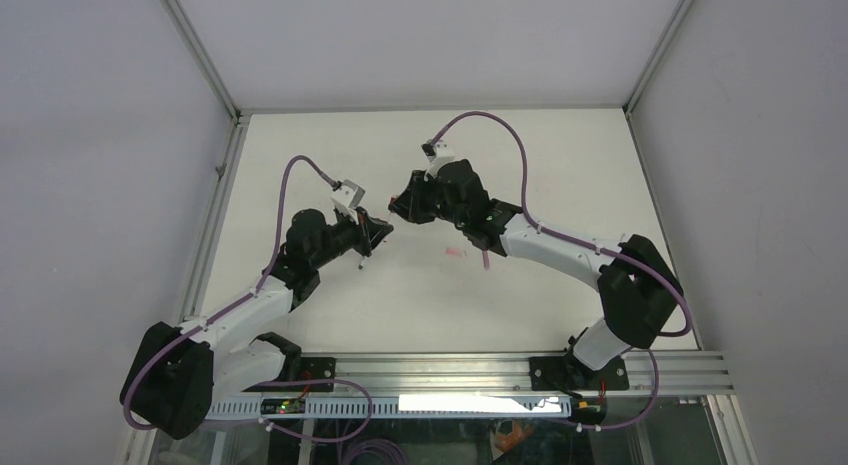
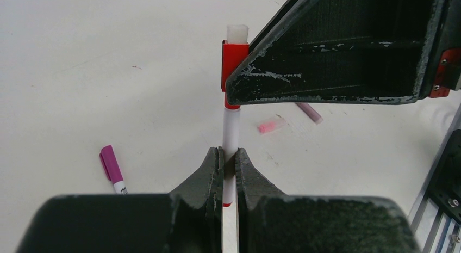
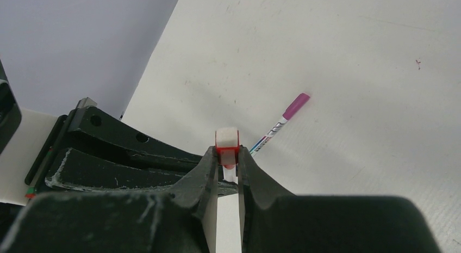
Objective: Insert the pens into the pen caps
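- red-ended pen is held above the table, its white barrel pinched in the left gripper, whose jaws are narrowed right down onto it.
- red cap, with a pale white end piece, is clamped in the right gripper; those jaws are also narrow, closed on the cap's sides.
- the two grippers meet over the middle of the table, and in the left wrist view the pen and cap lie on one straight line.
- the pen's front end appears to have entered the cap's mouth, but a short red collar shows just below the cap, so the seating looks partial. the step in hand is the mating of this pair.
- next move, as i judge it: push pen and cap together along their shared line until the collar disappears, with both grips kept firm so neither part slips or tilts. a sideways offset could jam the tip against the cap's rim.
- only after that should one gripper let go, so the joined pen can be laid down.
- lying on the table: a magenta-ended pen to one side, and a pink cap close to a mauve piece that is too blurred to tell pen from cap.
- these suggest more pairs are left to do.
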